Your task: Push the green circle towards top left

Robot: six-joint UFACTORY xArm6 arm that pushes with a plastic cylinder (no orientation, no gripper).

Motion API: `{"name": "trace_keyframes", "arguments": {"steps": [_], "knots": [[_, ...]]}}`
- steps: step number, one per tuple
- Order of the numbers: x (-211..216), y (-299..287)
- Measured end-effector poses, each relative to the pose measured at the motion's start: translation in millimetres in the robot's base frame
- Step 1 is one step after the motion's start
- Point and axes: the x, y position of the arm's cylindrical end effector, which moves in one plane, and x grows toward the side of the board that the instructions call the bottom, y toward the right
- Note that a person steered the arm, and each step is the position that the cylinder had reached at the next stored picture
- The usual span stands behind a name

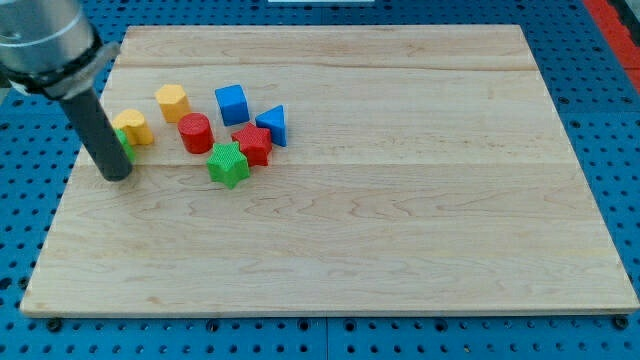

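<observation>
The green circle (125, 147) is mostly hidden behind my dark rod at the view's left; only a green sliver shows. My tip (116, 175) rests on the board just below and left of it, touching or nearly touching it. A yellow block (133, 124) sits right above the green circle, against it.
A yellow hexagon (172, 101), a red cylinder (195, 132), a blue cube (231, 103), a blue triangle (273, 124), a red star (252, 143) and a green star (228, 164) cluster to the right. The wooden board (400, 230) has its left edge close to my tip.
</observation>
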Motion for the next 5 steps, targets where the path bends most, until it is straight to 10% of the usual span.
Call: {"name": "trace_keyframes", "arguments": {"steps": [5], "knots": [[-132.0,-7.7]]}}
